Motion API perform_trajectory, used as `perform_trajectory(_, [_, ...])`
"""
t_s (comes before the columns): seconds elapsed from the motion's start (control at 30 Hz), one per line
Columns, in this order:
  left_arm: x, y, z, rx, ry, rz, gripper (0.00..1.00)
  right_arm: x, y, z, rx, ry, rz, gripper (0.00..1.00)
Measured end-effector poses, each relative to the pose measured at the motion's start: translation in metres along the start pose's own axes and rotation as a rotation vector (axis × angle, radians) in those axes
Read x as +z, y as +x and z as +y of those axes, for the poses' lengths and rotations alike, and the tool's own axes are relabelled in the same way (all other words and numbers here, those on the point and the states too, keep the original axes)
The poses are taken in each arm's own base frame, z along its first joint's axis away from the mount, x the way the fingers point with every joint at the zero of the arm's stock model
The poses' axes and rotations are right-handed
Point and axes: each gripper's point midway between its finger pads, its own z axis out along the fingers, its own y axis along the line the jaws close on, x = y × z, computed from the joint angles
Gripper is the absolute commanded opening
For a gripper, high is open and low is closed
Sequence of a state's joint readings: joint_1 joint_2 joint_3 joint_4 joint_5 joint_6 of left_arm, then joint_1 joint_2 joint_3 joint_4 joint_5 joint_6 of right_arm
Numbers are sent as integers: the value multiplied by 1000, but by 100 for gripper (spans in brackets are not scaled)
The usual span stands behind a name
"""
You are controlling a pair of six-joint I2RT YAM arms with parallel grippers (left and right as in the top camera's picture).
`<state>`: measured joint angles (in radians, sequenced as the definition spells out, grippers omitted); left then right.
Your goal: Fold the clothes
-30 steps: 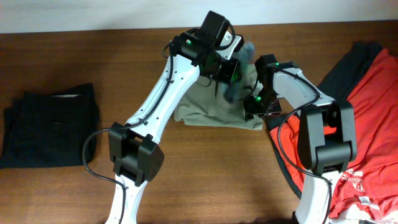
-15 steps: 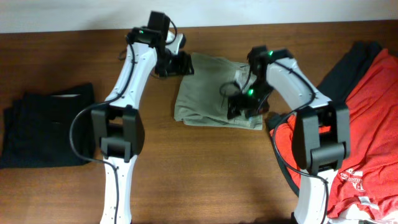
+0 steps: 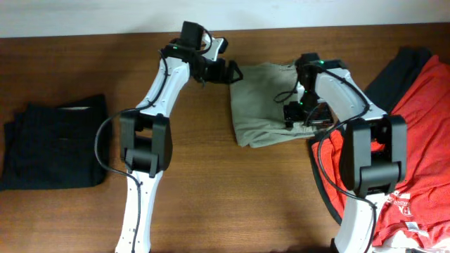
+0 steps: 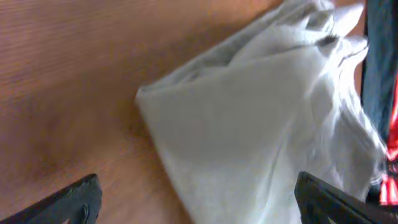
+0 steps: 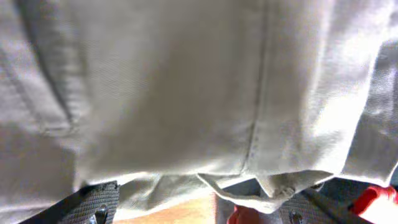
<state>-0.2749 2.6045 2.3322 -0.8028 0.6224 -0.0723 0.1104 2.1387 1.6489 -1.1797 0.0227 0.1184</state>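
The khaki trousers [image 3: 267,105] lie folded in a compact bundle at the back middle of the table [image 3: 211,183]. Just off their far left corner hovers the left hand [image 3: 226,72], fingers spread wide, nothing between them. Over the right edge, the right hand [image 3: 304,112] is also wide apart, with cloth beneath. White lettering shows on the red shirt [image 3: 415,133], too small to read.

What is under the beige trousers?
The wooden table shows beside the trousers, and red cloth peeks out by one edge. What lies beneath their middle is covered, so I cannot tell.
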Motion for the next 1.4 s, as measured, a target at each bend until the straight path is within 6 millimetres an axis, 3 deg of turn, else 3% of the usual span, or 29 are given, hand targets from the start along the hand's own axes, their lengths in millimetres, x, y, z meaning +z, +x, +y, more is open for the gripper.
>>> perform_trajectory(0.03, [10,1,-1,-2,13,-3,95,-1,2,3,-9,2,8,84])
perform_trajectory(0.07, [24,5,-4,-9,34,5,84,-1,6,4,-11,4,24,84])
perform_trajectory(0.1, [33,5,-14,-3,58,1,67,-1,7,3,-12,5,28,84])
perform_trajectory(0.17, [46,9,-24,9,70,9,6,-4,14,2,-13,8,56,84])
perform_trajectory(0.23, [66,22,-34,16,78,41,1,-21,11,2,-18,11,53,84])
perform_trajectory(0.33, [51,23,-20,-43,19,77,1,-68,3,-5,-3,3,0,84])
perform_trajectory(0.4, [-6,11,32,-131,-167,83,1,-85,1,-20,36,-4,-31,84])
perform_trajectory(0.47, [-119,-17,110,-231,-395,-41,1,-95,4,-39,84,-8,-40,83])
perform_trajectory(0.5, [-174,-23,138,-280,-470,-107,0,-96,6,-47,103,-9,-33,84])
perform_trajectory(0.53, [-250,-26,170,-339,-568,-208,1,-96,8,-50,109,-9,-24,84])
perform_trajectory(0.57, [-296,-23,182,-374,-617,-264,1,-96,8,-49,109,-9,-25,84])
perform_trajectory(0.63, [-358,4,203,-490,-685,-299,0,-96,9,-49,109,-9,-23,83])
perform_trajectory(0.67, [-392,30,219,-594,-738,-307,0,-96,9,-49,109,-9,-24,84])
perform_trajectory(0.7, [-414,55,227,-694,-790,-291,0,-96,8,-49,109,-10,-24,83])
perform_trajectory(0.77, [-455,111,224,-896,-910,-224,1,-96,9,-46,109,-29,-22,83])
perform_trajectory(0.83, [-474,132,214,-958,-941,-205,0,-96,9,-44,109,-40,-22,83])
perform_trajectory(0.93, [-493,144,219,-1002,-965,-235,1,-96,9,-43,108,-44,-20,83])
perform_trajectory(1.03, [-489,156,225,-1023,-983,-183,0,-96,10,-43,108,-44,-17,83])
perform_trajectory(1.1, [-476,187,227,-1060,-1016,-41,1,-96,11,-43,108,-44,-10,84])
perform_trajectory(1.17, [-470,221,210,-1096,-1036,85,1,-96,11,-43,109,-47,-10,84])
perform_trajectory(1.27, [-482,269,188,-1180,-1056,177,1,-96,12,-42,108,-51,-8,84])
perform_trajectory(1.33, [-488,302,194,-1275,-1112,231,1,-96,12,-42,108,-51,-6,84])
perform_trajectory(1.4, [-491,315,205,-1317,-1144,220,2,-96,13,-42,109,-51,-5,84])
